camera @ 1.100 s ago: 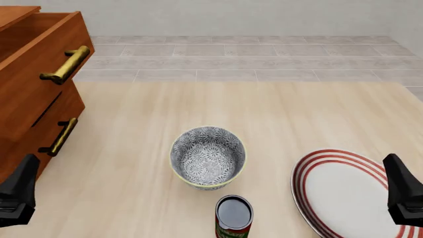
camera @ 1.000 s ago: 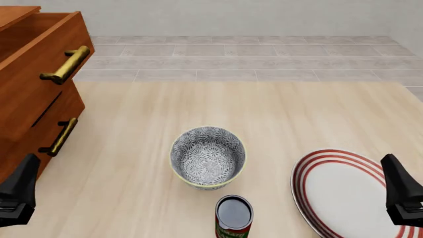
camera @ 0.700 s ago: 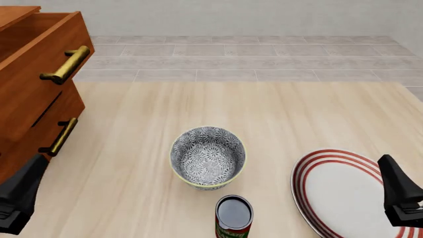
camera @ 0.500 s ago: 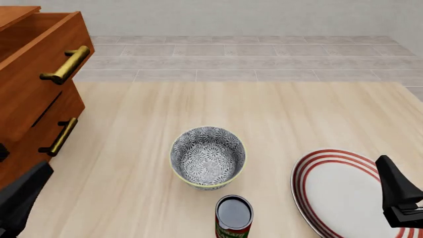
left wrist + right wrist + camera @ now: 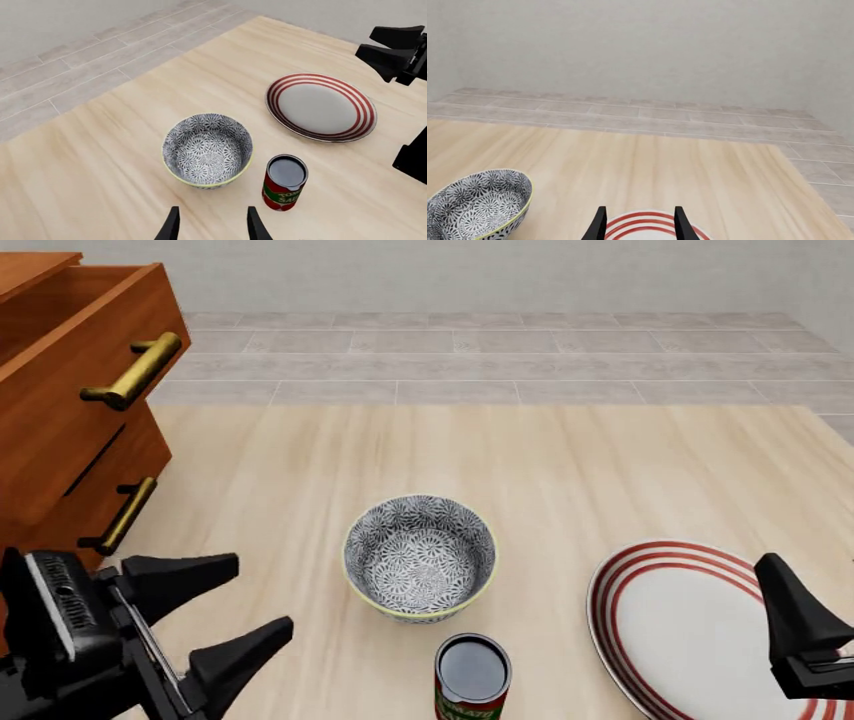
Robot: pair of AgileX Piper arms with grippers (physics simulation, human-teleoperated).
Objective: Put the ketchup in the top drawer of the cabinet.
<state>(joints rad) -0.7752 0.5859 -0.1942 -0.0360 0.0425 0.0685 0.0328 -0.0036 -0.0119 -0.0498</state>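
Note:
The ketchup [image 5: 473, 676], a small can with a dark round top and a red tomato label, stands upright at the table's front edge, just in front of the bowl; it also shows in the left wrist view as the ketchup [image 5: 285, 182]. My left gripper [image 5: 264, 590] is open and empty to the ketchup's left, fingers pointing right toward the bowl; its fingertips frame the bowl in the left wrist view. The cabinet [image 5: 54, 455] stands at the far left, its top drawer [image 5: 83, 365] pulled out. My right gripper [image 5: 781, 592] hangs open over the plate's right side, seen as my right gripper [image 5: 639, 221].
A grey floral bowl [image 5: 420, 557] sits mid-table, between the ketchup and the far side. A red-ringed white plate [image 5: 694, 625] lies at the front right. The lower drawer's brass handle [image 5: 120, 515] juts out close to my left arm. Tiled floor lies beyond the table.
My left arm has swung in from the bottom-left edge and turned, so its open fingers now point right toward the bowl and ketchup. My right gripper has crept slightly left.

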